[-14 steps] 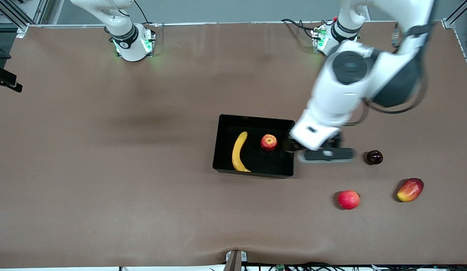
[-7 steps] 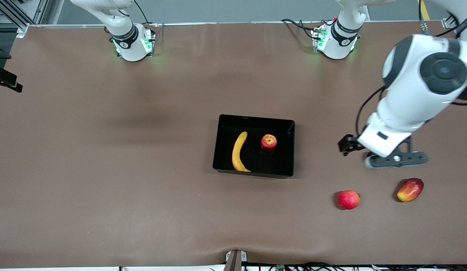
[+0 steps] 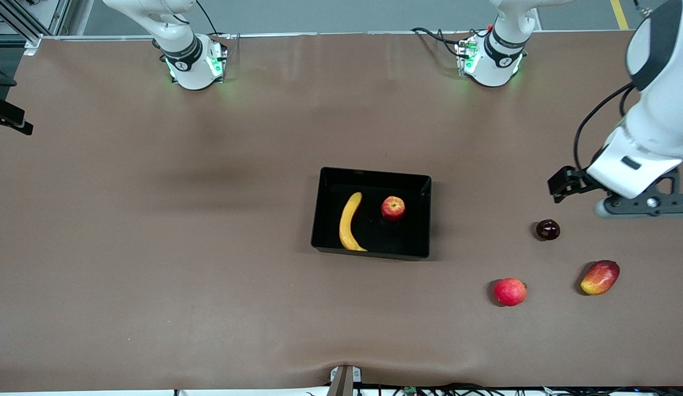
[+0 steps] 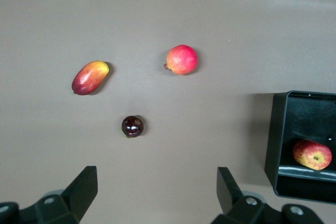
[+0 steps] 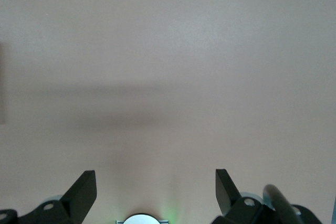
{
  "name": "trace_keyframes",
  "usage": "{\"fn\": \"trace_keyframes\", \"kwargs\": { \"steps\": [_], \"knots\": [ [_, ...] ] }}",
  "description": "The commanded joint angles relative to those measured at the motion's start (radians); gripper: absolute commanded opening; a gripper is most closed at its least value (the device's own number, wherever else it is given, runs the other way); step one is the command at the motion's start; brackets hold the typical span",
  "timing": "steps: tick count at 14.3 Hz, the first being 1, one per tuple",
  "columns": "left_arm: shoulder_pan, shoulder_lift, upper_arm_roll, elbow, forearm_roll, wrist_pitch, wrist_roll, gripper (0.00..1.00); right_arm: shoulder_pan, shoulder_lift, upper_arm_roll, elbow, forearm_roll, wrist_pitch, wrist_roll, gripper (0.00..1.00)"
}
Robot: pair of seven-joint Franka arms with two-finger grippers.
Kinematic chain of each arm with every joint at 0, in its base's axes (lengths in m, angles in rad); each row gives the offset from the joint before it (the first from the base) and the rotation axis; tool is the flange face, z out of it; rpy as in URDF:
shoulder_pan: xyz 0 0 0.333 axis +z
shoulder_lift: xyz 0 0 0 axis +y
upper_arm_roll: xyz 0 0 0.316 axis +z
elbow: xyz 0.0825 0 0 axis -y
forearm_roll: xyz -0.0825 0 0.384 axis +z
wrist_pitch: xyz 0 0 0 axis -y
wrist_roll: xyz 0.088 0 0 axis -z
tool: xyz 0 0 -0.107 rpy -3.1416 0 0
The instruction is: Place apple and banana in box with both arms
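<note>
Apple [image 3: 393,208] and banana [image 3: 349,222] both lie inside box [image 3: 372,175]; task looks done. Left gripper [image 4: 157,195] fingers spread, empty, over table toward left arm's end from box. Right gripper [image 5: 156,192] spread, empty, waiting over bare table.

A robotics lab: brown-covered table [image 3: 154,247], aluminium framing [image 3: 22,22], loose cables [image 3: 435,36].

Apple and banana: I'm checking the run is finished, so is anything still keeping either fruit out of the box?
Nothing visible does: the apple and the banana both already lie in the box, apart from each other.
</note>
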Motion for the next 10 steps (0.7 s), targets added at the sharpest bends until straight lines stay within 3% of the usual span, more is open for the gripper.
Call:
{"fn": "trace_keyframes", "kwargs": {
  "steps": [1,7,10],
  "knots": [
    [0.031,-0.064,-0.009,-0.064,-0.032,-0.001,0.015,1.0,-0.02,0.011,0.013,0.022,-0.001,-0.012,-0.002,1.0],
    [0.034,-0.102,0.006,-0.1,-0.041,0.002,0.075,1.0,-0.025,0.011,0.013,0.022,0.0,-0.013,-0.002,1.0],
    [-0.036,-0.172,0.104,-0.153,-0.046,-0.001,0.147,1.0,-0.023,0.011,0.013,0.022,0.0,-0.013,-0.002,1.0]
  ]
}}
